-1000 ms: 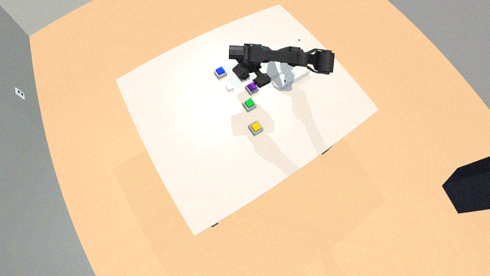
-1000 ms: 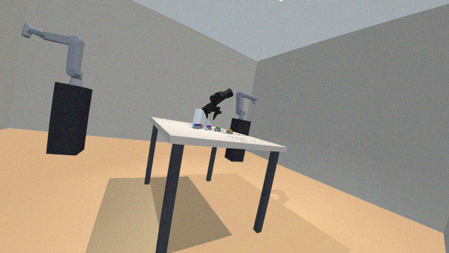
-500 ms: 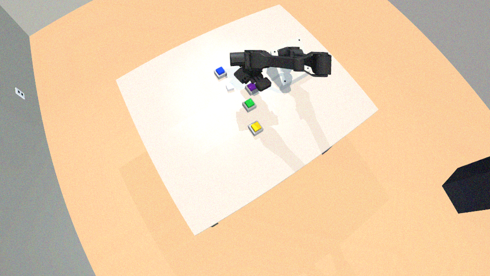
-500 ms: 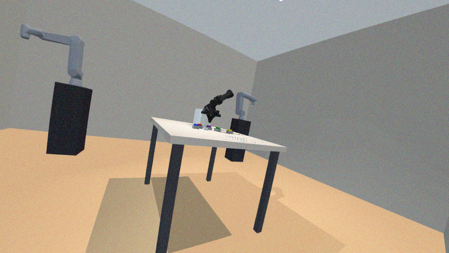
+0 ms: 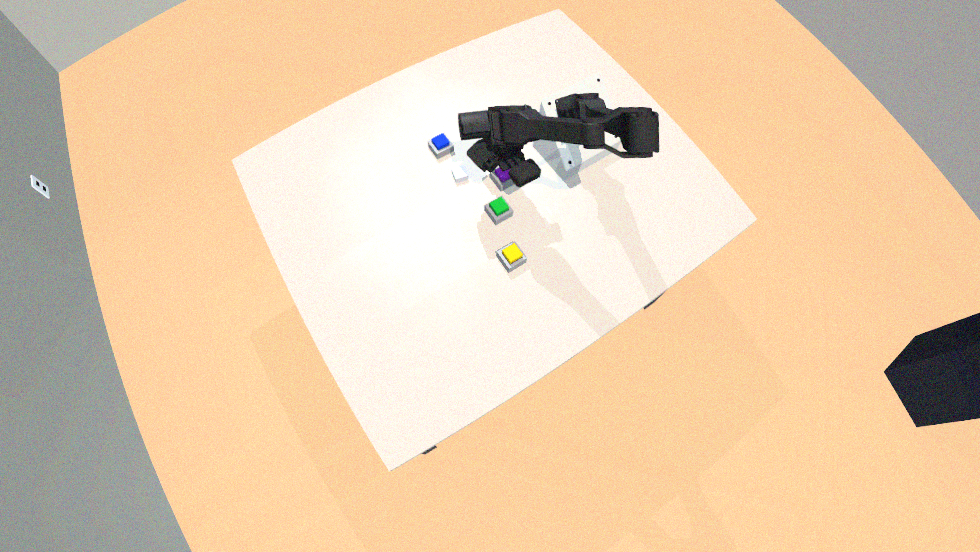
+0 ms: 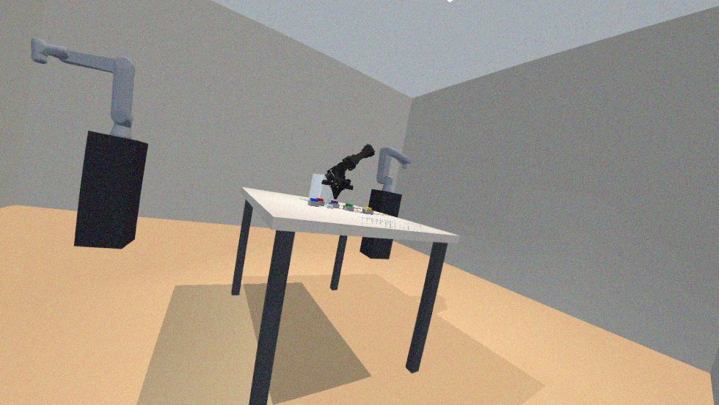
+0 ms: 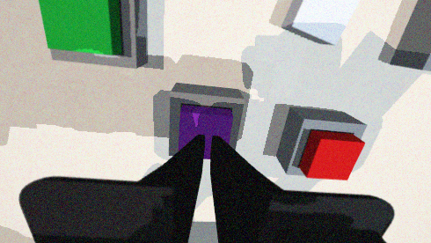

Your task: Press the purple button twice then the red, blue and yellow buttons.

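My gripper is shut and empty, with only a thin gap between its fingertips. It points down just above the purple button; whether the tips touch the cap is hard to tell. The red button stands right of the fingers in the wrist view and is hidden under the arm in the top view. The blue button stands beyond the red one. The yellow button stands at the other end of the row.
The green button stands between purple and yellow. A small white block lies near the purple and blue buttons. The arm's pale base stand is close behind the purple button.
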